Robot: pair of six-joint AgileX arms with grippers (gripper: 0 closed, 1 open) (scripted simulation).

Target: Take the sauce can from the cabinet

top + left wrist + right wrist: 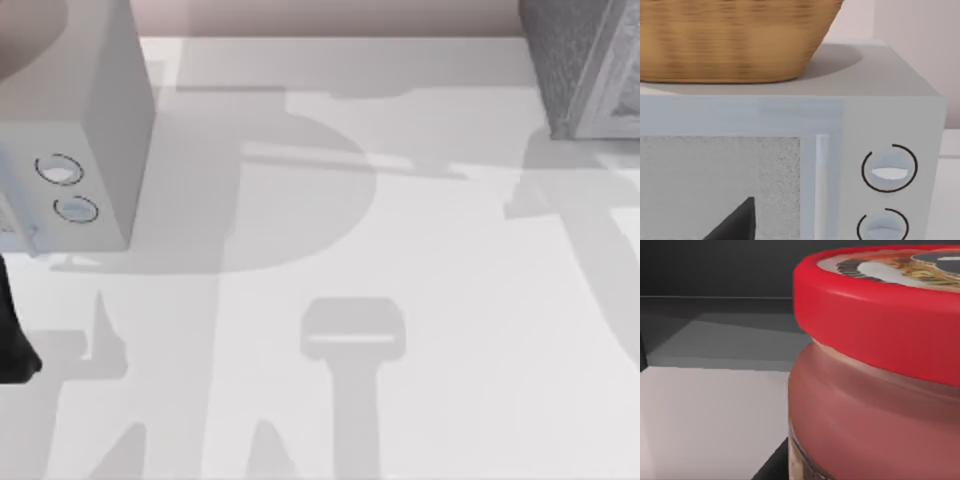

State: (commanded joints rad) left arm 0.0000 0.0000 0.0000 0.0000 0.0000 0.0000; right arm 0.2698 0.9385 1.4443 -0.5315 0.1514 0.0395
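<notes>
Cabinet (pixel 585 65) at the table's (pixel 400 230) far right corner, speckled dark grey side and paler framed front cut off by the top view's edge. Plain grey box (pixel 95 110) at the far left corner, two ringed dials (pixel 58 170) on its front.

Left arm (pixel 14 335) dark at the table's left edge, just in front of the box. From the left wrist, close on the box front: a speckled pale panel, both dials beside it, a woven basket (pixel 735 42) resting on the box's top. Left gripper (pixel 735 222) a dark wedge low before the panel (released or clenched: cannot tell).

From the right wrist, very near: can (pixel 875 405), upright, with a red rim round its top, pale and dark label on the lid, reddish side below the rim. Standing on a pale floor that turns dark grey farther back, dark walls behind (an enclosed space by the look, though whether the cabinet's cannot be told). Right gripper (pixel 771 467) a dark sliver just beside the can's base; touching or apart, and grasping or not, cannot tell.
</notes>
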